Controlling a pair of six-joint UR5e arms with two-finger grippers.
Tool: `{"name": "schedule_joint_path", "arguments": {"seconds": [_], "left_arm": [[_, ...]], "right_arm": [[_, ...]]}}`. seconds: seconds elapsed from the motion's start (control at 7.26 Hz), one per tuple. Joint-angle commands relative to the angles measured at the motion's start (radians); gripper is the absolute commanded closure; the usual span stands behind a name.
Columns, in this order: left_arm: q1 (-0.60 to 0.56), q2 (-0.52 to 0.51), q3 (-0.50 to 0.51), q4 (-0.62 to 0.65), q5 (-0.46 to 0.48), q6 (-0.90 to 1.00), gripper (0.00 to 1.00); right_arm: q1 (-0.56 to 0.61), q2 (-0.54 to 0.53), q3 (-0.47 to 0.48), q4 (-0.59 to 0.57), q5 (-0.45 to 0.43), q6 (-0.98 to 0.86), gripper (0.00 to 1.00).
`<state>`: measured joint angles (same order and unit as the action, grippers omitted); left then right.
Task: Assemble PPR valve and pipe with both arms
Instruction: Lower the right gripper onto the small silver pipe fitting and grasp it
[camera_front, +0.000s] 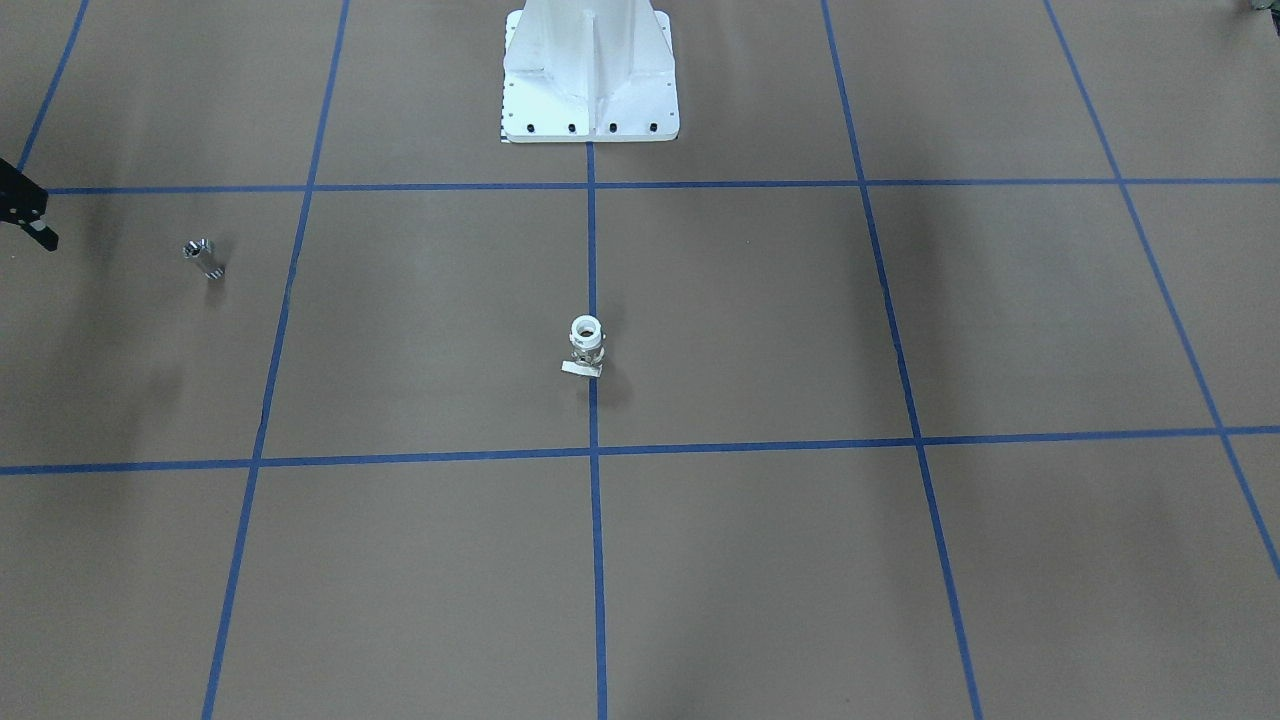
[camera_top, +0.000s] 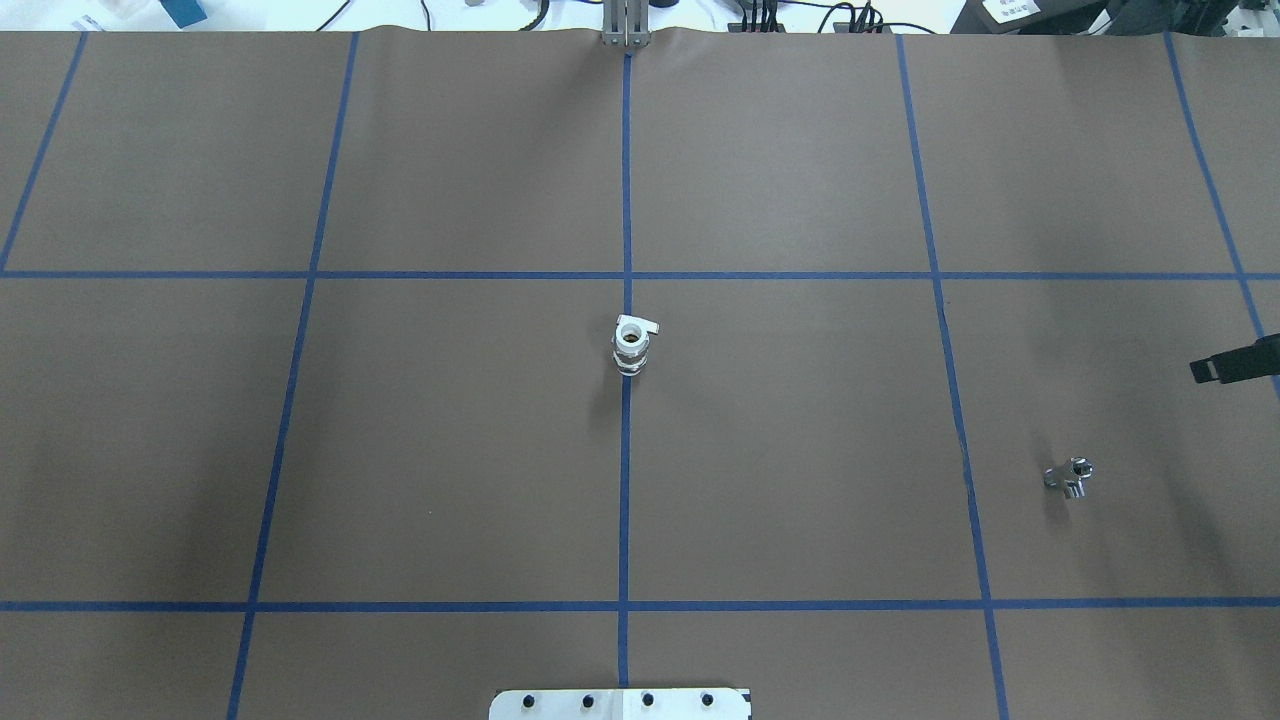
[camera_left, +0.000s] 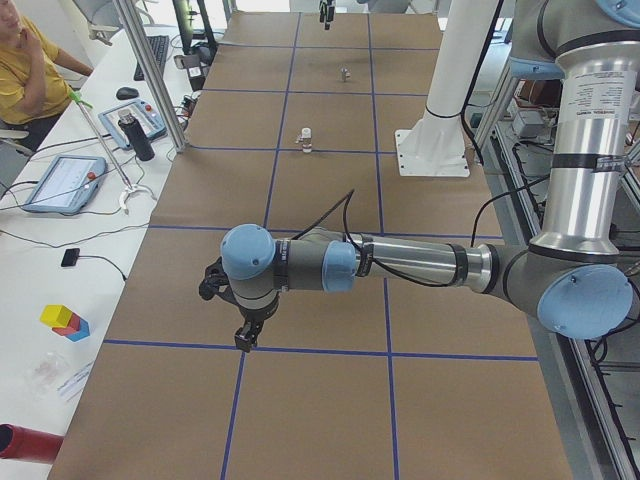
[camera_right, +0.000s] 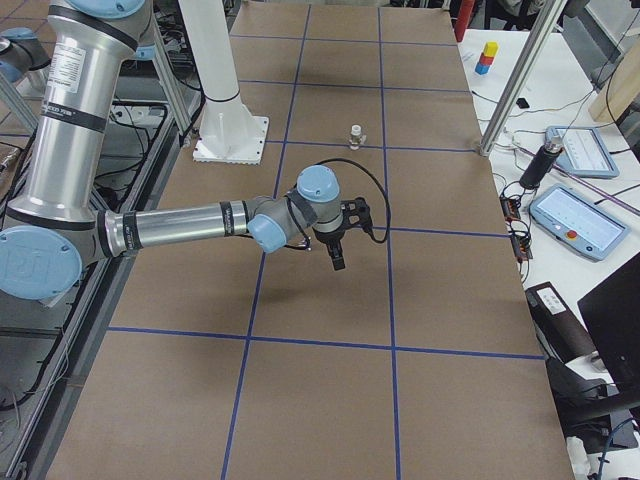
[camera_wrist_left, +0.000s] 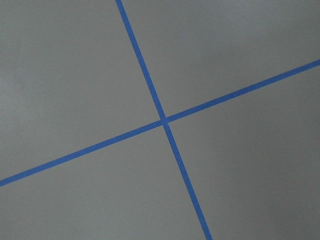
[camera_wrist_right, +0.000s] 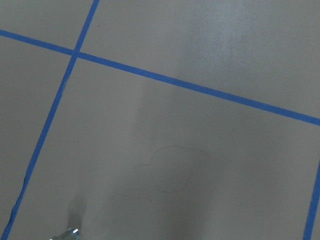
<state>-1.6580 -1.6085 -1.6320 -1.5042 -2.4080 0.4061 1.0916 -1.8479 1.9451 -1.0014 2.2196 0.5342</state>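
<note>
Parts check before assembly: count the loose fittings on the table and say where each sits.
2. The PPR valve stands upright on the centre blue line, about midway across. The pipe lies well apart from it, on the robot's right side. No others show, and nothing seems to hide one.

light: bright, even overhead | shadows: soft, faint | wrist views: slightly blurred

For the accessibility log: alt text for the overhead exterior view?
The PPR valve stands on the centre blue line of the brown table; the small metal pipe lies far to its right. The right tool's black tip shows at the right edge.
</note>
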Motion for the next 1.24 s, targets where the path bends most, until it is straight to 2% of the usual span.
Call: {"name": "schedule_joint_path", "arguments": {"seconds": [0.0,0.14,0.28,0.41,0.55,0.69,0.96,1.1], "left_arm": [[0.0,0.001,-0.003,-0.001,0.0,0.0,0.0],[0.0,0.001,-0.003,-0.001,0.0,0.0,0.0],[0.0,-0.001,-0.005,-0.001,0.0,0.0,0.0],[0.0,-0.001,-0.005,-0.001,0.0,0.0,0.0],[0.0,-0.002,-0.005,-0.001,0.0,-0.001,0.0],[0.0,-0.001,-0.005,-0.001,0.0,-0.001,0.0],[0.0,-0.001,-0.005,-0.001,0.0,-0.001,0.0],[0.0,-0.001,-0.005,-0.001,0.0,-0.001,0.0]], "right_arm": [[-0.192,-0.01,0.003,0.05,-0.182,0.189,0.01],[-0.24,-0.01,0.003,0.069,-0.207,0.216,0.01],[-0.307,-0.01,0.003,0.113,-0.248,0.316,0.01],[-0.378,-0.01,0.003,0.125,-0.315,0.37,0.01],[-0.395,-0.008,0.014,0.126,-0.32,0.38,0.01],[-0.412,-0.01,0.017,0.126,-0.321,0.395,0.04],[-0.444,-0.008,0.017,0.126,-0.322,0.402,0.18],[-0.453,-0.01,0.017,0.126,-0.322,0.402,0.21]]}}
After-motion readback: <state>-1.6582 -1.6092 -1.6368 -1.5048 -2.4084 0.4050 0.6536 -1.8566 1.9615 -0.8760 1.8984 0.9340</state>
